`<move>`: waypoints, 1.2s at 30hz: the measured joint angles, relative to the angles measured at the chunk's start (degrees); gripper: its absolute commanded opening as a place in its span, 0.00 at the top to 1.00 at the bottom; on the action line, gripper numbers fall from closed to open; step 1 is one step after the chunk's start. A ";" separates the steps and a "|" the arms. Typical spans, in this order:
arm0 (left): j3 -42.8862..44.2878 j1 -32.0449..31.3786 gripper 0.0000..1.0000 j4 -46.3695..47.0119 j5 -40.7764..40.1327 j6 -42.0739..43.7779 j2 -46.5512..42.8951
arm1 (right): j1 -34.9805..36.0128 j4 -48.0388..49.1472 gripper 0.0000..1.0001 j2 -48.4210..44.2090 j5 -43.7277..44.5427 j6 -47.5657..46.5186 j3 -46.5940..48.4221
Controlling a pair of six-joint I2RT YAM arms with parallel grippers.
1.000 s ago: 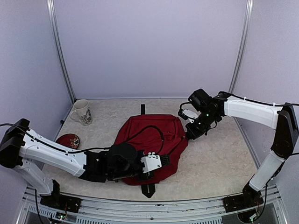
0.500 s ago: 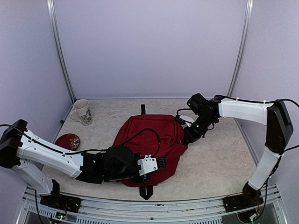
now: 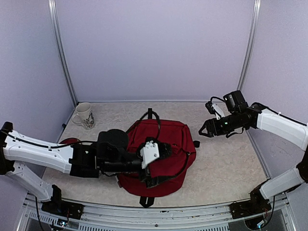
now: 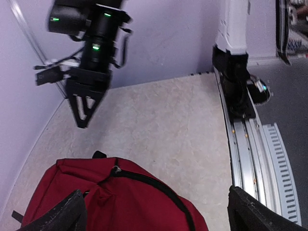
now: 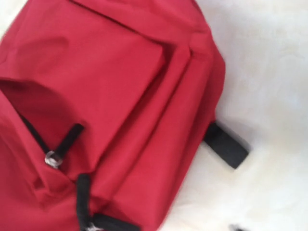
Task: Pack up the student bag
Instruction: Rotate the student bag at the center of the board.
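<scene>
While the left gripper [image 3: 158, 166] sits over the near half of the student bag [image 3: 174, 134], its two black fingertips [image 4: 72, 211] stand spread wide, one in each bottom corner of the left wrist view, with only red cloth between them. Whether they touch that cloth cannot be told. The bag lies flat on the pale table [image 3: 226, 163], directly beneath this gripper and reaching away ahead of it, a dark zipper line curving across its top. Beyond the bag's far right corner, the right gripper [image 3: 204, 131] hangs clear of the fabric with its tips pointed down towards the table. The pictures do not show whether its jaws are parted or together. Seen from the right wrist, the bag lies below and to the left, with a metal zipper pull [image 5: 52, 159] on its front pocket and a black strap end [image 5: 226, 144] poking out onto the table. A mug [image 3: 84, 115] stands well apart, far to the left of the left gripper.
</scene>
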 measured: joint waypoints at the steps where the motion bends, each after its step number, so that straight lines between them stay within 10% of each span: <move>1: 0.07 1.68 0.01 0.00 0.94 -1.18 -1.22 | 0.15 1.38 0.21 -0.74 -0.57 1.88 -1.84; 11: 0.00 37.38 0.21 -5.88 -0.11 -24.44 -1.31 | 7.91 21.77 0.17 0.96 -8.00 21.81 -20.35; 14: -2.73 41.57 0.20 -7.56 0.37 -29.00 2.58 | 8.87 28.37 0.31 4.04 -10.51 26.16 -22.71; 19: -3.91 40.70 0.19 -7.76 4.70 -32.09 8.33 | 7.50 32.33 1.00 9.11 -11.72 28.15 -23.30; 26: -3.10 37.97 0.24 -7.52 8.76 -32.72 12.41 | -1.09 26.27 1.00 12.50 -13.05 22.34 -18.56; 36: 10.78 22.40 0.29 -9.22 6.29 -27.65 24.63 | -9.25 8.63 1.00 32.35 -5.18 2.82 18.53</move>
